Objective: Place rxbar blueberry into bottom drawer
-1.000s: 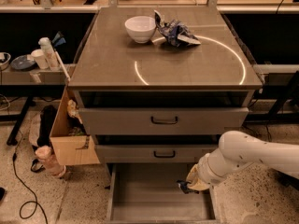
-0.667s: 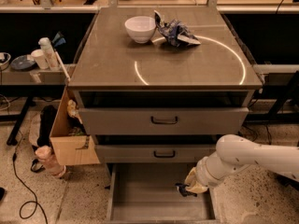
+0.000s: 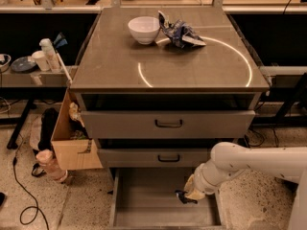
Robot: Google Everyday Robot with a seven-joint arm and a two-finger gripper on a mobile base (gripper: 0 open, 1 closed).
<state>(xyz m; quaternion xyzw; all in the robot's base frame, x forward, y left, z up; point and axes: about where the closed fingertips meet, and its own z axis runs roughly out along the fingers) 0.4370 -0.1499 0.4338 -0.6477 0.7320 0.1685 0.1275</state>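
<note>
The claw (image 3: pixel 188 196) hung low inside the open grey metal bottom drawer (image 3: pixel 144 200), toward its three o'clock side. A dark sliver at its tip looked like the small navy-wrapped snack bar (image 3: pixel 182 196). I couldn't tell whether the claw was gripping it.

Gripper (image 3: pixel 185 196) in open bottom drawer (image 3: pixel 144 202), free floor leftward, 2 drawers (image 3: pixel 129 127) overhead

The end effector (image 3: pixel 186 197) hangs low inside the open bottom drawer (image 3: pixel 144 200).
</note>
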